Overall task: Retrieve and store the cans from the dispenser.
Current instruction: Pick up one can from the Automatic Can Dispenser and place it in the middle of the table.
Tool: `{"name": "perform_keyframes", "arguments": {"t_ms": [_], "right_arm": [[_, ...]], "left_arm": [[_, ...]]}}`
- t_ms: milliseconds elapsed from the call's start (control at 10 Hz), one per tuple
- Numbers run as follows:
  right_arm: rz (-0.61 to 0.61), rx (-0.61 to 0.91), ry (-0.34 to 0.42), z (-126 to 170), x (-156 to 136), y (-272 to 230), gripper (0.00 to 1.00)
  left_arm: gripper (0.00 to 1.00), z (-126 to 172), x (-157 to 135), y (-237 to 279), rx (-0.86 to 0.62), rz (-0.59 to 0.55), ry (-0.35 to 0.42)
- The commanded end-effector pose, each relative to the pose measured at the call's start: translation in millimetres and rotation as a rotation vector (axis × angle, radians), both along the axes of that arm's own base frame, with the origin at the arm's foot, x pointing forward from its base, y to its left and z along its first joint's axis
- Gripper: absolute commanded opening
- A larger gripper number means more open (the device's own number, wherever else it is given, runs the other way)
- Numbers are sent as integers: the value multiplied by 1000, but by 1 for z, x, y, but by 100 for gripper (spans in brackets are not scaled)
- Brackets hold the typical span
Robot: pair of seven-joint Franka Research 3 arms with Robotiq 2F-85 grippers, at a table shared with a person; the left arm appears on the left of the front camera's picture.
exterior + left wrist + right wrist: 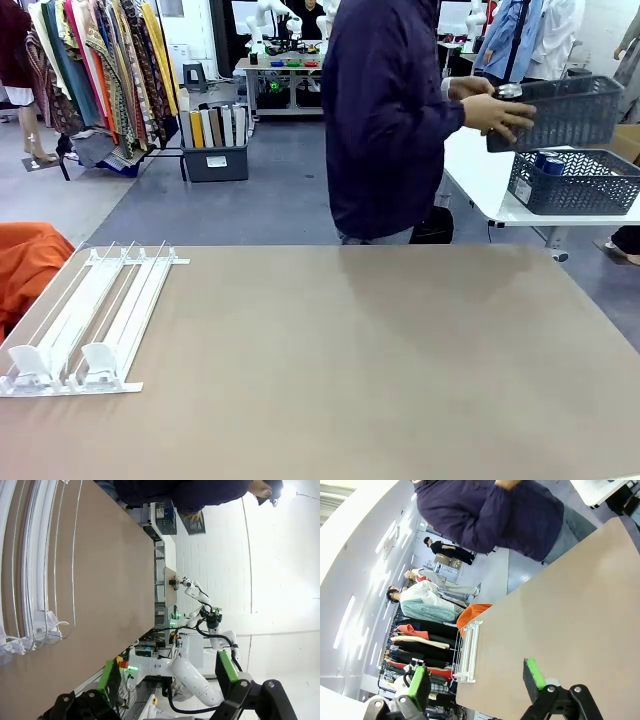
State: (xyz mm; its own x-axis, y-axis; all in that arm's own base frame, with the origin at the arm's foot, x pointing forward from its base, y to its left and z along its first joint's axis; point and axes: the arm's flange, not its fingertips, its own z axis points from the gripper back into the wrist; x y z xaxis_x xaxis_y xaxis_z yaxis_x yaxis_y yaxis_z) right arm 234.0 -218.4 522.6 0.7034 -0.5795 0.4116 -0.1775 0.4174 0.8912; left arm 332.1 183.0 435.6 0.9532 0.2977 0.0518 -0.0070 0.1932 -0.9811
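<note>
The dispenser (100,310), a flat white wire rack with two curved stoppers at its near end, lies on the left of the brown table (380,360), its lanes bare. It also appears as the dispenser (35,580) and the dispenser (468,652). Blue cans (548,160) stand inside a dark grey basket (575,190) on a white side table beyond the far right. My left gripper (167,680) is open above the table with nothing between its fingers. My right gripper (477,685) is open too and holds nothing.
A person (385,120) in a dark top stands at the table's far edge, turned right, both hands on a second dark grey basket (570,110) held above the first. An orange cloth (30,265) sits off the table's left edge.
</note>
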Motion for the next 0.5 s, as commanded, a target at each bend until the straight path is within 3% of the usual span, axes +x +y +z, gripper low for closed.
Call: {"name": "perform_keyframes", "arguments": {"t_ms": [0,400], "right_arm": [[-4,3,-39,2,3,0,100],[-4,3,-39,2,3,0,100]], "left_arm": [[100,1,-3,-1,7,2,12],[100,1,-3,-1,7,2,12]]}}
